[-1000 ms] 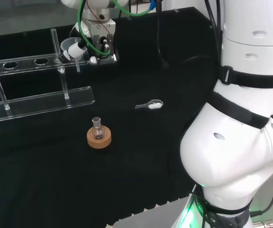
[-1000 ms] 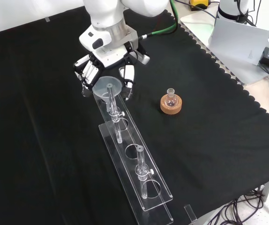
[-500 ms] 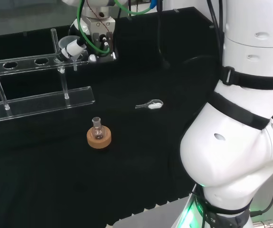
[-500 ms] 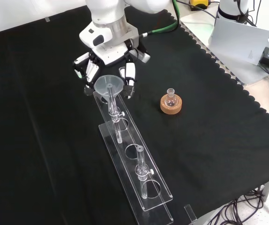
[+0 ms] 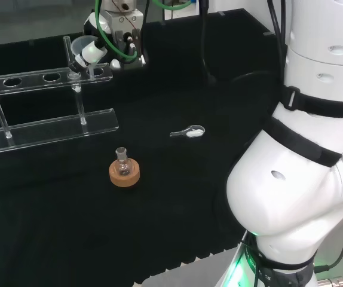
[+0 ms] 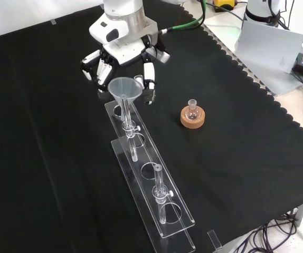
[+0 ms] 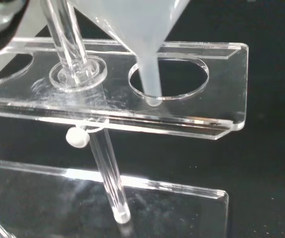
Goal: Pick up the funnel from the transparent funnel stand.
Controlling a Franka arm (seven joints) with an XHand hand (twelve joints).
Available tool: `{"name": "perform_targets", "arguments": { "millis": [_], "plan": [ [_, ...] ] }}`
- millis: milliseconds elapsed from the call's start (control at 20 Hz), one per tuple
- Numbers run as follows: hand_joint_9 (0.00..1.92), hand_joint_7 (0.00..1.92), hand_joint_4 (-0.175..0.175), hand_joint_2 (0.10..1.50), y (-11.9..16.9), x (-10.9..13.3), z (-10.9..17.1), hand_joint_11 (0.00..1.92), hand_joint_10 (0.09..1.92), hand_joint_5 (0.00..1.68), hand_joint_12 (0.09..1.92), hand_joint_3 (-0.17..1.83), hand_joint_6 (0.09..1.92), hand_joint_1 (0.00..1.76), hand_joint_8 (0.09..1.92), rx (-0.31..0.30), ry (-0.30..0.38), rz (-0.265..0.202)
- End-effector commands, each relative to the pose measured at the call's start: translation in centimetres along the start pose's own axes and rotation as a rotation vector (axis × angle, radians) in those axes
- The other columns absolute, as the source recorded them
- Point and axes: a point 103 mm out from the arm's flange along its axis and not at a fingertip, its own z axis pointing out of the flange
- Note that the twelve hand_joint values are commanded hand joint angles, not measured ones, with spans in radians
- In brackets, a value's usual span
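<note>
Funnel (image 6: 123, 87) stem tip hard to place; hand (image 6: 121, 55) grips it.

We see bright, even overhead light on the matte black cloth (image 6: 46, 132), barely any shadows; glare streaks the clear acrylic rack (image 7: 192, 124), and the translucent white funnel (image 7: 142, 29) looks blurred.

Lab bench, flask (image 6: 192, 110), funnel stand (image 6: 150, 190)
</note>
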Motion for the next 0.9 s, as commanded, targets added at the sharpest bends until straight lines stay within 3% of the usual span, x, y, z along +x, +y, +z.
{"name": "perform_targets", "arguments": {
  "millis": [50, 350, 900],
  "plan": [
    [1.00, 1.14, 0.021, 0.55, -0.9, -0.1, -2.6, 0.09, 0.39, 0.81, 1.57, 0.49, 0.68, 0.87, 0.60, 0.037, -0.110, -0.072],
    [1.02, 1.16, 0.021, 0.53, -1.9, -0.3, -5.3, 0.11, 0.39, 0.84, 1.57, 0.53, 0.68, 0.88, 0.59, 0.042, -0.139, -0.098],
    [1.03, 1.18, 0.023, 0.53, -3.7, -0.4, -7.7, 0.11, 0.38, 0.86, 1.57, 0.55, 0.68, 0.88, 0.59, 0.042, -0.065, -0.078]
  ]
}}
